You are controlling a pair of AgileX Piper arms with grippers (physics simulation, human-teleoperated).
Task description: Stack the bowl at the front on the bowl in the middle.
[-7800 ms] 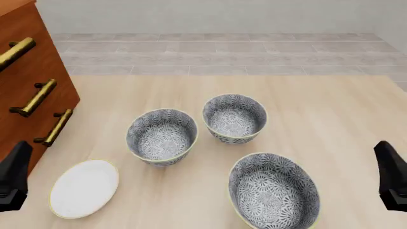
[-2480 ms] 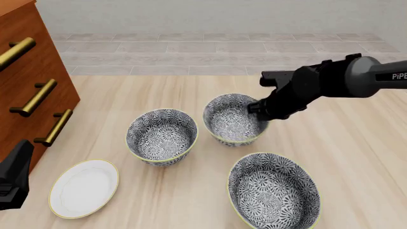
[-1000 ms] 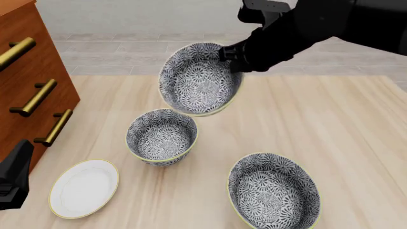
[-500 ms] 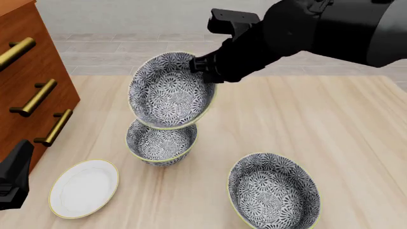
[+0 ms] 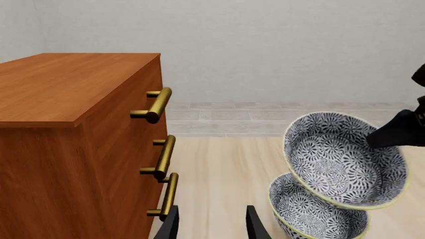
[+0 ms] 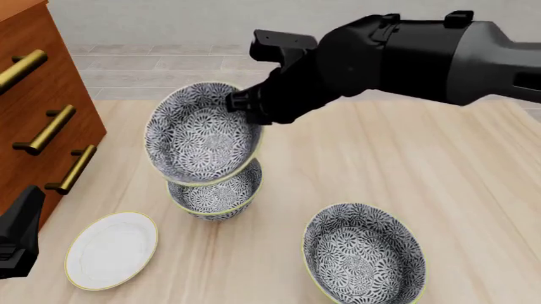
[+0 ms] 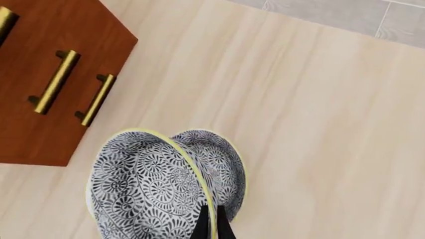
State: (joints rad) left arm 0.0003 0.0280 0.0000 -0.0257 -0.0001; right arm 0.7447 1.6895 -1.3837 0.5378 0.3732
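Right claw [image 6: 241,104] is clamped on the rim of the back bowl [image 6: 201,136]. It hangs tilted just above the middle bowl [image 6: 215,195], offset toward the table's [image 6: 439,164] left edge. It looks to need a nudge right, then down. Left claw [image 5: 212,226] sits spread, idle.

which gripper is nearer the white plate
Left. The left gripper sits just beside the white plate; the right gripper is farther off, holding a raised bowl.

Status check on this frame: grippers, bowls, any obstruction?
Right gripper shut on held bowl, tilted over bowl on the table. Left gripper open, idle. White plate and third bowl apart from them.
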